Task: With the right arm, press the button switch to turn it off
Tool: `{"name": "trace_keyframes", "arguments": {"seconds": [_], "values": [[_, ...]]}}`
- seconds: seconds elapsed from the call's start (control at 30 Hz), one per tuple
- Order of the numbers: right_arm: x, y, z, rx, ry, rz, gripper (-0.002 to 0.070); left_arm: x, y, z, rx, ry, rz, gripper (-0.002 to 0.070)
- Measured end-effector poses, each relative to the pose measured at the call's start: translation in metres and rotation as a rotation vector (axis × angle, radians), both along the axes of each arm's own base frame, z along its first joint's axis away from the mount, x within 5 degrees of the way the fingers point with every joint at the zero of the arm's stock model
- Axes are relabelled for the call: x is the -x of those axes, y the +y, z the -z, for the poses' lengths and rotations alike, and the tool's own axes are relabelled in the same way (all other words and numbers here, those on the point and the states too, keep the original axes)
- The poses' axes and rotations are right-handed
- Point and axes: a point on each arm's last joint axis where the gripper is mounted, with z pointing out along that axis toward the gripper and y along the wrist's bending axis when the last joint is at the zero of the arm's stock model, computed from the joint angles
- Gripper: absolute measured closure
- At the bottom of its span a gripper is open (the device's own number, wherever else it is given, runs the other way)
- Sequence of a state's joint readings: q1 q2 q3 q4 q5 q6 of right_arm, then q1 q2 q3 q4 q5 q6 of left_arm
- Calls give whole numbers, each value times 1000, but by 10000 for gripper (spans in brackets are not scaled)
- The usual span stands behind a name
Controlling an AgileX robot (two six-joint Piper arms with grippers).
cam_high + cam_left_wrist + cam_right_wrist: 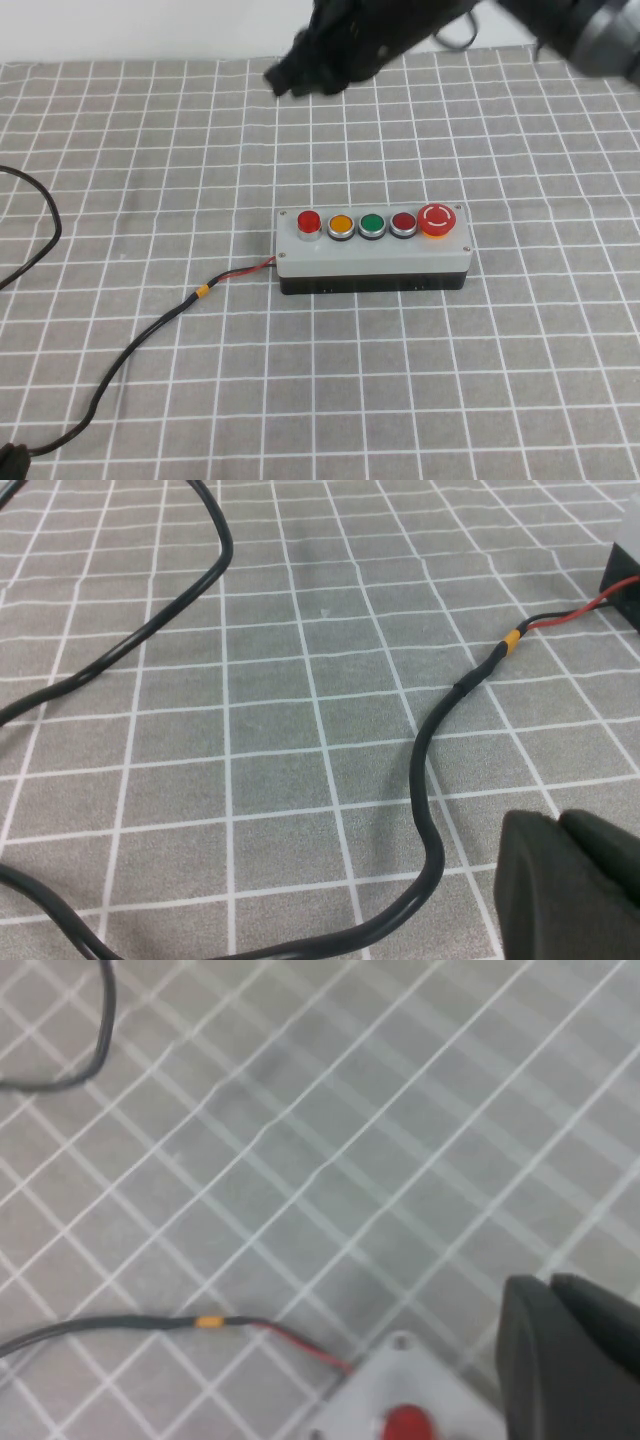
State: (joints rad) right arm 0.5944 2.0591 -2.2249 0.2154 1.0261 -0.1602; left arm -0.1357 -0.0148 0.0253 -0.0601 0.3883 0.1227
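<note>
Your right gripper (290,80) hangs above and well behind the light grey oblong button switch (372,250); its opening can't be told. Your left gripper (570,890), near the black cable (430,780), likewise.

The right arm (400,35) is cut off by the top edge of the high view and blurred; its right pincer (290,78) shows as a dark smear at upper centre, finger state indeterminate. In the right wrist view, the switch box (400,1400) is cropped by the bottom edge, with only a corner and the red lamp (407,1425) showing. In the left wrist view, the left pincer (570,885) is cropped at lower right, and the black cable (430,780) runs off the frame edges. The box (628,575) is barely visible at the right edge.
</note>
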Motion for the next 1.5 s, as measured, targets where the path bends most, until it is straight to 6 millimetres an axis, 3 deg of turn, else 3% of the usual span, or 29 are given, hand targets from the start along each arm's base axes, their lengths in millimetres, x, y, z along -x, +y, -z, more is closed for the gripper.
{"name": "trace_keyframes", "arguments": {"seconds": [0.23,0.43,0.63,0.93,1.2,1.37,1.5], "values": [[25,-37,-54,100,-135,104,692,0,0,0,0,0,0,678],[62,-74,-105,115,-257,181,692,0,0,0,0,0,0,678],[108,-108,-124,89,-299,216,692,0,0,0,0,0,0,678],[196,-179,-85,31,-346,366,692,0,0,0,0,0,0,678],[283,-238,-20,-90,-396,418,692,0,0,0,0,0,0,678],[319,-263,19,-170,-408,452,692,0,0,0,0,0,0,678],[329,-270,55,-159,-389,457,692,0,0,0,0,0,0,678]]}}
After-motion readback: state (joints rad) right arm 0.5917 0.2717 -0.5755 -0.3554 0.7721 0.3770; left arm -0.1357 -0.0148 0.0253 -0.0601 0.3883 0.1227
